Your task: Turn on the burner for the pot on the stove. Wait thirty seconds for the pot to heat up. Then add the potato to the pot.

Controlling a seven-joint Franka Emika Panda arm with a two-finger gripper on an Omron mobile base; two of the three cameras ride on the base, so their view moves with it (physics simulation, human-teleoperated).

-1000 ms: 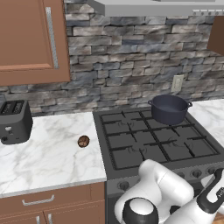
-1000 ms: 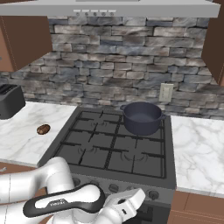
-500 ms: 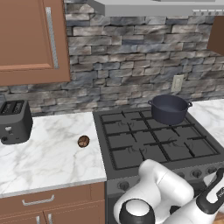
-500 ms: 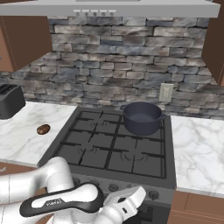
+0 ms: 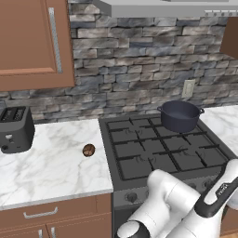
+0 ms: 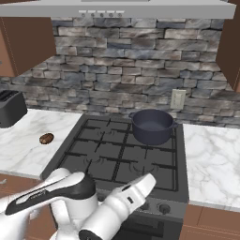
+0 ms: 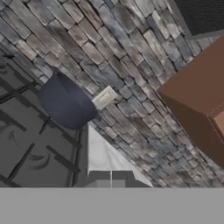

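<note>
- A dark blue-grey pot (image 5: 179, 115) is seen at the right centre of the left base view, set on the back right corner of the black stove (image 5: 162, 153); no lid is on it, so it is ready to receive the potato.
- The burner under the pot is hidden by the pot itself; no flame can be made out around it, so it is judged that the burner has not yet been lit.
- The potato (image 5: 88, 149), a small brown mottled lump, lies at the left centre of the same view on the white marble tabletop (image 5: 51, 167), near the stove's left edge and well apart from the pot. It is judged to be left there until the heating wait is over.
- Round knobs (image 6: 163, 208) are seen on the grey front panel, at the lower middle of the right base view.
- The white arm (image 6: 117, 204) is held low across the bottom of both base views, in front of that panel; this is judged to be a reach toward the knob for the pot's burner.
- In the rolled hand view the pot appears at the left centre, against the stone wall.
- The claw's fingers cannot be made out clearly, so it cannot be told whether the claw is open or closed.
- A black toaster (image 5: 15, 129) stands at the far left of the tabletop.
</note>
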